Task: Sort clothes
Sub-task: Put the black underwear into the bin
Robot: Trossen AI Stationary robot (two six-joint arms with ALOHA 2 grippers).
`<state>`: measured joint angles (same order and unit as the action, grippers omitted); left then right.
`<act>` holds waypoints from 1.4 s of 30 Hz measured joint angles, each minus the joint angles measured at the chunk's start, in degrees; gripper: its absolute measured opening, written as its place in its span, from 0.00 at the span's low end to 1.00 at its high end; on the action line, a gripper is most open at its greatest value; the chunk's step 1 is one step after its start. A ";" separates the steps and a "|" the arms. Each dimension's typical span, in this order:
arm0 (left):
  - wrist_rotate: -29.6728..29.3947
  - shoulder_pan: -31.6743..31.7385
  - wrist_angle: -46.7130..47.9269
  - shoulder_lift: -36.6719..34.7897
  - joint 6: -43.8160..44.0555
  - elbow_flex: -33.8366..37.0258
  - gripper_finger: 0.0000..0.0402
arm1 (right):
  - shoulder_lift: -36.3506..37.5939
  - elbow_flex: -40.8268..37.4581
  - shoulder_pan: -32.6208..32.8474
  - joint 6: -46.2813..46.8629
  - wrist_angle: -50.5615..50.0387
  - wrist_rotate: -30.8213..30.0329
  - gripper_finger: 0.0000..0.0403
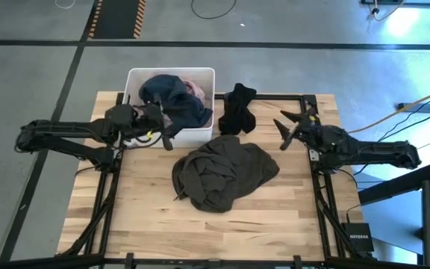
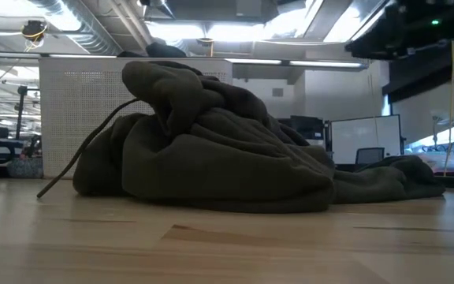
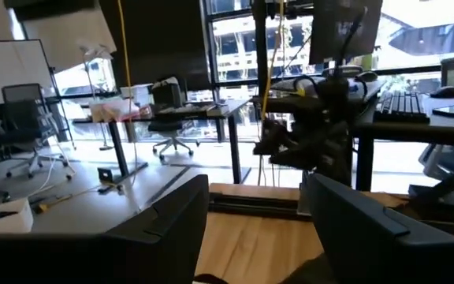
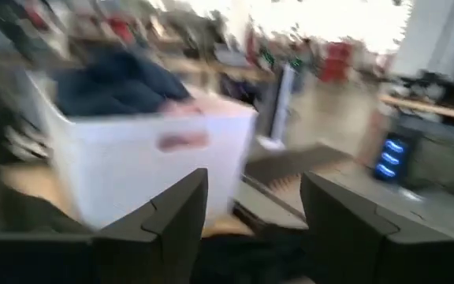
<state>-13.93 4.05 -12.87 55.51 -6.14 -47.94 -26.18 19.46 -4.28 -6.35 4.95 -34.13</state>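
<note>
A large dark olive-grey garment (image 1: 224, 173) lies heaped on the middle of the table; it fills the low view (image 2: 211, 150). A black garment (image 1: 239, 109) lies on the table just right of the white tub (image 1: 200, 136). Navy blue (image 1: 172, 99) and pale pink (image 1: 197, 91) garments lie in the tub, which also shows in the right wrist view (image 4: 148, 150). No beige-grey garment shows. My left gripper (image 1: 169, 128) is open and empty at the tub's near left side, and shows in its wrist view (image 3: 254, 213). My right gripper (image 1: 287, 127) is open and empty right of the black garment, and shows in its wrist view (image 4: 254, 213).
The tub stands at the table's far edge, left of centre. A drawstring (image 2: 77, 166) of the olive garment trails onto the wood. Bare wood (image 1: 200, 232) lies along the near edge and on either side of the heap. Dark frame rails (image 1: 316, 194) run along the table's sides.
</note>
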 joint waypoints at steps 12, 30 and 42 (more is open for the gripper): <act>-0.18 -0.70 4.03 -0.01 2.87 0.07 0.53 | -36.51 19.55 -18.83 5.46 -16.51 21.43 0.55; -0.21 -0.76 5.99 -0.01 3.27 0.07 0.53 | -76.32 34.07 -25.00 6.17 -6.92 29.36 0.55; -0.22 -0.76 6.80 0.01 3.82 0.07 0.53 | -83.08 40.40 -24.95 6.06 -18.03 29.23 0.33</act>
<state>-14.15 3.29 -6.07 55.53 -2.32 -47.88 -109.25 59.86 -29.23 -0.29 -13.08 -4.90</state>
